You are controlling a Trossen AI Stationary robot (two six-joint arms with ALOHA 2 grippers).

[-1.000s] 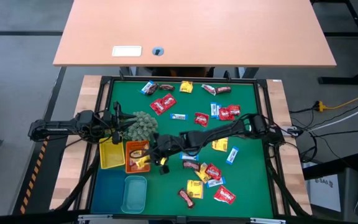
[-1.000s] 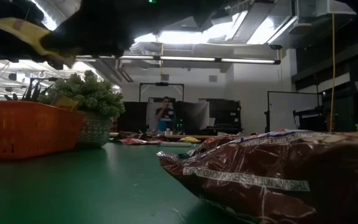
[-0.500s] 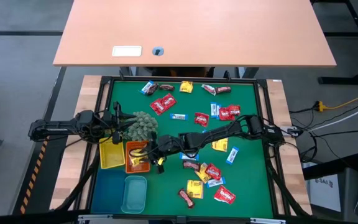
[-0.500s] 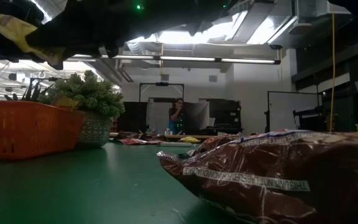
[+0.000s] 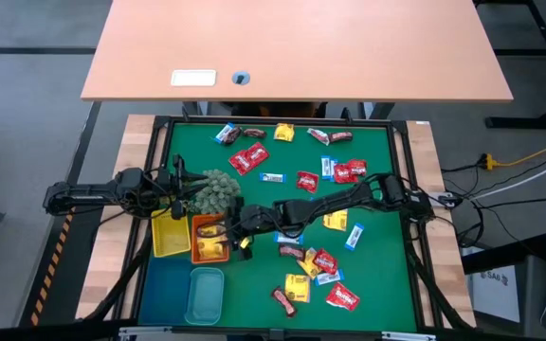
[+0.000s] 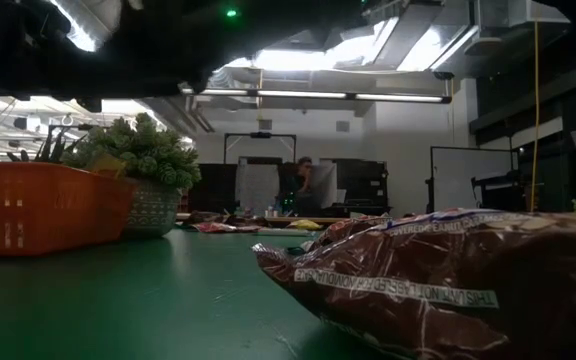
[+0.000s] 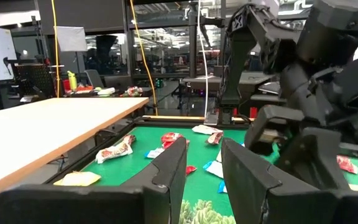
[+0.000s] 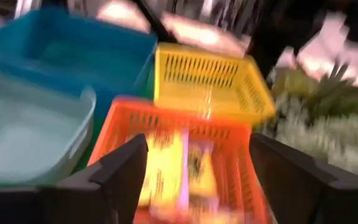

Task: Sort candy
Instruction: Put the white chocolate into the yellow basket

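The right gripper [image 5: 238,239] hangs over the orange tray [image 5: 209,239] at about eight o'clock from the mat's centre, its fingers [image 8: 120,168] spread wide and holding nothing; yellow packets [image 8: 166,167] lie in the orange tray directly beneath it. The yellow tray [image 5: 170,234] sits just beside the orange one at nine o'clock of it, with the teal tray [image 5: 205,294] at six o'clock. The rest of the candy [image 5: 308,180] lies scattered over the green mat [image 5: 387,284], mostly from twelve to five o'clock. The left gripper [image 5: 180,182] waits near the spiky plant ball [image 5: 218,191], its fingers [image 7: 166,171] partly apart and empty.
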